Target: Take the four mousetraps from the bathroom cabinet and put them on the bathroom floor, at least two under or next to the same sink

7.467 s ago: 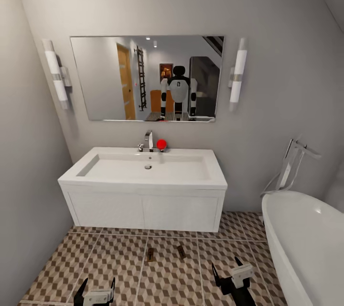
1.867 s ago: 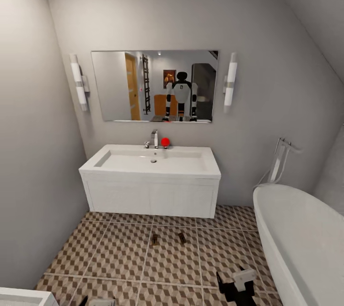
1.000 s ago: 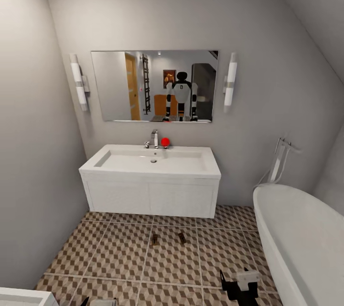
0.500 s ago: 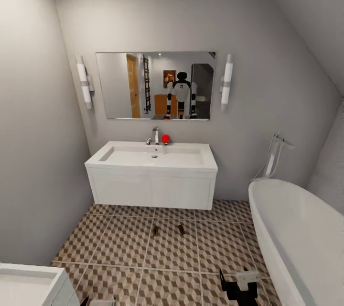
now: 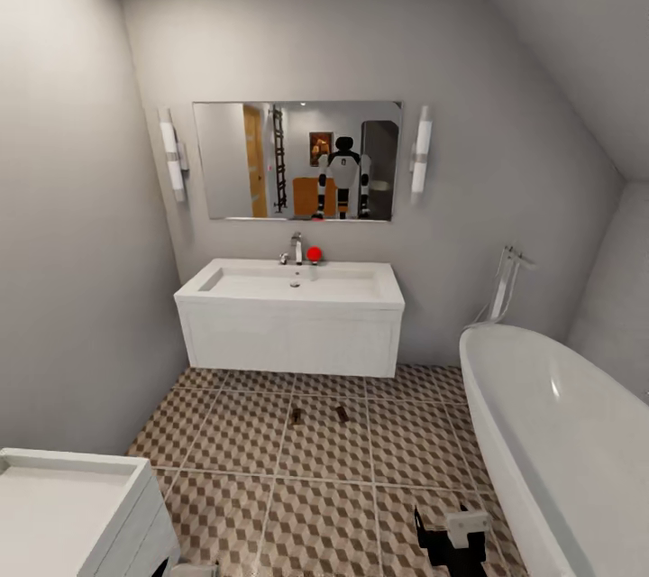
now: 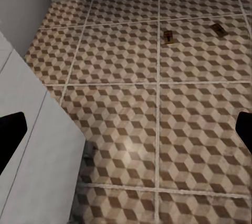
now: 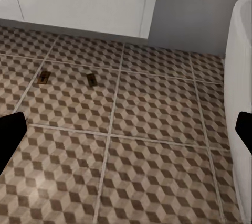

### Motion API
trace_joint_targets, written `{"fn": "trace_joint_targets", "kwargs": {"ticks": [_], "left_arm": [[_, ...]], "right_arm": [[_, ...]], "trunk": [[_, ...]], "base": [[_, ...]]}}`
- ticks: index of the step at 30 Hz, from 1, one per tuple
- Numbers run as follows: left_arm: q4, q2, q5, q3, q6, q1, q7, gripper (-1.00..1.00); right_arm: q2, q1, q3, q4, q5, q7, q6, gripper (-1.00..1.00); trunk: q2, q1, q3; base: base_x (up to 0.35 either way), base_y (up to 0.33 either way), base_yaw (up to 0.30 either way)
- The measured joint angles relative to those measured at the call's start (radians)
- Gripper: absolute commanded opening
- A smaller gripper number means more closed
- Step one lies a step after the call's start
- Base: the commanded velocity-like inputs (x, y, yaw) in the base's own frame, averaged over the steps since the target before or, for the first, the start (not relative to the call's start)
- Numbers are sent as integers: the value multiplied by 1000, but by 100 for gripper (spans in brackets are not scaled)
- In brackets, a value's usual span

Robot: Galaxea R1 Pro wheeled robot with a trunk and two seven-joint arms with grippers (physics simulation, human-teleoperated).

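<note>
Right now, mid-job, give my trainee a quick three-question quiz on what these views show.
1. How many mousetraps lie on the bathroom floor?
2. True or false: the traps sit inside the bathtub.
3. What is the red ball next to? A) the faucet B) the mirror C) the right hand

Key:
1. Two, side by side but apart, on the tiles in front of the sink.
2. False.
3. A. It sits on the sink's back edge.
</note>
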Motion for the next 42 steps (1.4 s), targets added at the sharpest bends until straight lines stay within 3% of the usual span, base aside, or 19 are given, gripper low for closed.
{"fn": "trace_joint_targets", "kwargs": {"ticks": [13,42], "left_arm": [[0,0,0,0,-1,0,-1,100],[0,-1,0,0,-2,0,-1,100]], "right_arm": [[1,0,0,0,0,-1,0,100],[1,0,0,1,0,-1,0,100]], "trunk": [[0,-1,4],[0,-1,16]], "base": [[-224,0,212],[-6,0,247]]}}
